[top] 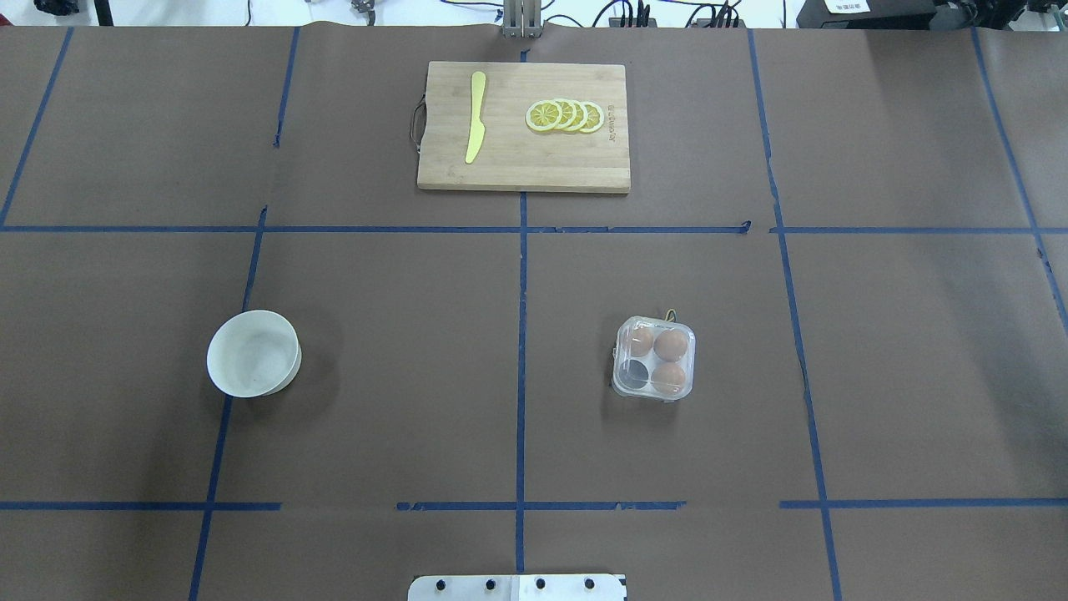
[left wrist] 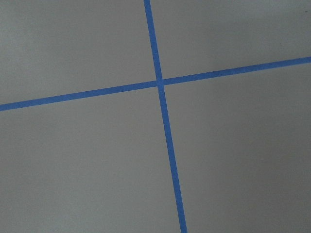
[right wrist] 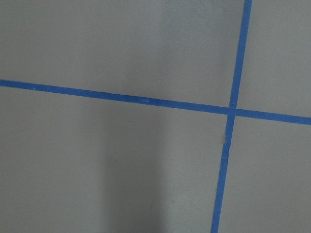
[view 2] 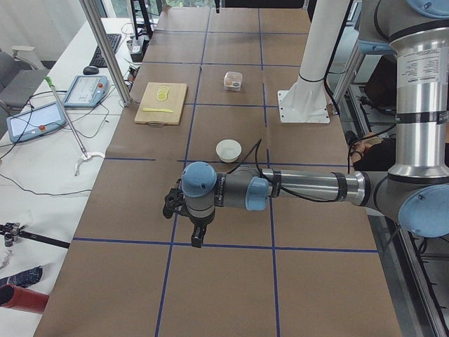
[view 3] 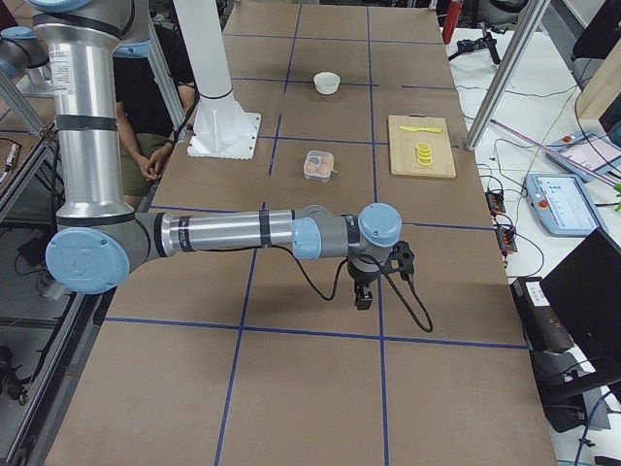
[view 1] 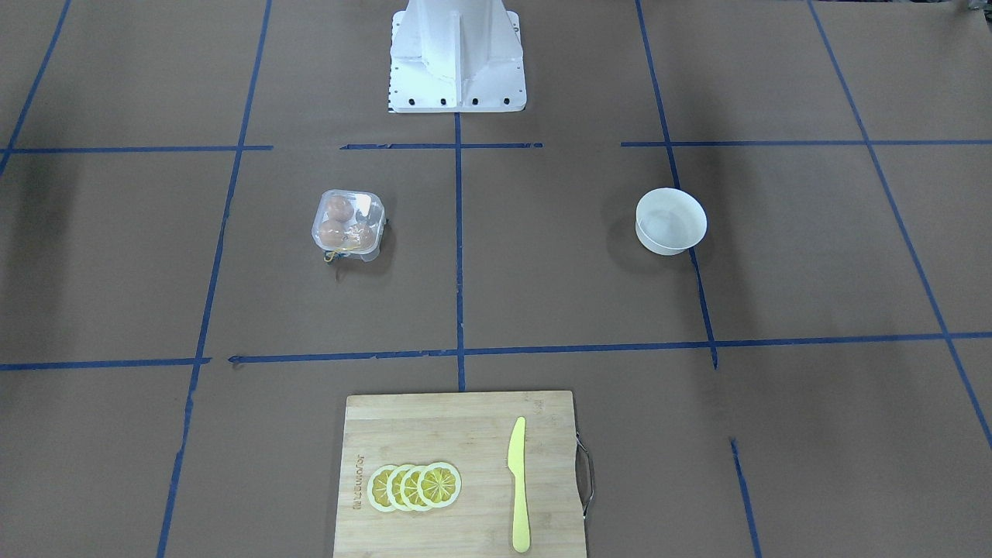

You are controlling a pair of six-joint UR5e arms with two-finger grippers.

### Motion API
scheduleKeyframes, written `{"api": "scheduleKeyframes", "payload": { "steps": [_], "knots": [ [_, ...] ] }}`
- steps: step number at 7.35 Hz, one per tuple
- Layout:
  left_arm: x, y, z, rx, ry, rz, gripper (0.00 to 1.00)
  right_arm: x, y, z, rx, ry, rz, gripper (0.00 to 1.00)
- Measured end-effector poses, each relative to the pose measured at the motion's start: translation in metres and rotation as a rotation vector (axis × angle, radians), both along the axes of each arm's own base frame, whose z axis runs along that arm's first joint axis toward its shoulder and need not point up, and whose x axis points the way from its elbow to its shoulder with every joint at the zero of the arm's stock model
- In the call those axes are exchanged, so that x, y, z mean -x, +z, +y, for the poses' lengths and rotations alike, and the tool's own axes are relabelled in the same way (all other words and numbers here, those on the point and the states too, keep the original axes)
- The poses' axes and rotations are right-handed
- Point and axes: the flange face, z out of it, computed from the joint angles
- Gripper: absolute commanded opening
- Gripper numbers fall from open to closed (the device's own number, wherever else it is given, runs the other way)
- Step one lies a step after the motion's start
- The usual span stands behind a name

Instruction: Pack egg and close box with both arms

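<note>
The box [top: 654, 357] is a small clear carton on the table's right half; it also shows in the front-facing view [view 1: 349, 221]. Its lid seems to lie down over the cells. Three tan-brown eggs sit inside, one of them at the far right cell [top: 671, 344]; the near left cell looks empty. My left gripper [view 2: 198, 237] hangs over bare table beyond the bowl, far from the box. My right gripper [view 3: 363, 295] hangs over bare table beyond the box. I cannot tell whether either is open or shut. Both wrist views show only brown paper and blue tape.
A round white bowl [top: 253, 352] stands on the left half and looks empty. A wooden cutting board [top: 524, 167] at the far middle holds lemon slices [top: 566, 116] and a yellow knife [top: 476, 127]. The white robot base [view 1: 457, 85] stands at the near middle.
</note>
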Motion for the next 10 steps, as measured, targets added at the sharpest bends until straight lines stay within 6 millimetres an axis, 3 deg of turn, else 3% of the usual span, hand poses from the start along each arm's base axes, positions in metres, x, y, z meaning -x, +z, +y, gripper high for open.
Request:
{"api": "scheduleKeyframes", "payload": {
  "steps": [5,10],
  "knots": [
    [-0.017,0.004,-0.003,-0.002,0.041,-0.067,1.0,-0.001,-0.003,0.001,-0.039,-0.007,0.003,1.0],
    [-0.014,0.009,-0.001,0.007,0.039,-0.121,1.0,-0.003,-0.009,0.001,-0.104,-0.008,-0.002,1.0]
  ]
}}
